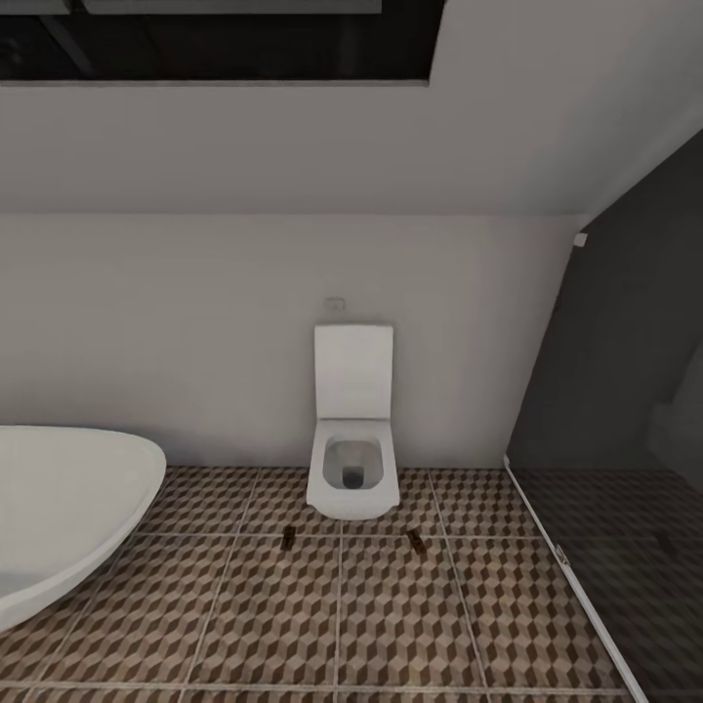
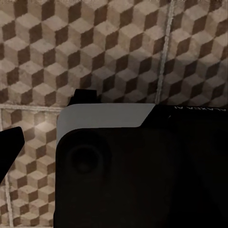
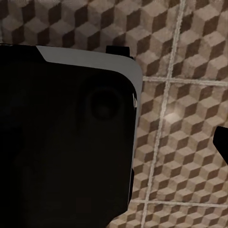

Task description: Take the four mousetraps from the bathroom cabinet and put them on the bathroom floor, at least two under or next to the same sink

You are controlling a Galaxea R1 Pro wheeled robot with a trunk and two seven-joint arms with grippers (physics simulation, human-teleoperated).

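Two mousetraps (image 1: 291, 535) (image 1: 417, 541) lie on the bathroom floor (image 1: 293, 615) flanking one toilet (image 1: 352, 459); gripper states unreadable

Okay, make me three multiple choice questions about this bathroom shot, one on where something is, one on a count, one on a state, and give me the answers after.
1. Where do the mousetraps in the head view lie?
A. On the bathtub rim
B. On the tiled floor just in front of the toilet
C. Inside the toilet bowl

2. How many mousetraps lie on the floor in the head view?
A. Two
B. Four
C. None

3. What state is the toilet lid in?
A. Closed flat
B. Missing
C. Raised upright against the wall

Answers:
1. B: one mousetrap and the other rest on the bathroom floor, near the front corners of the toilet.
2. A: only those two small dark slabs are visible on the tiles.
3. C: the toilet lid stands up and the bowl is open; the bathtub sits left.
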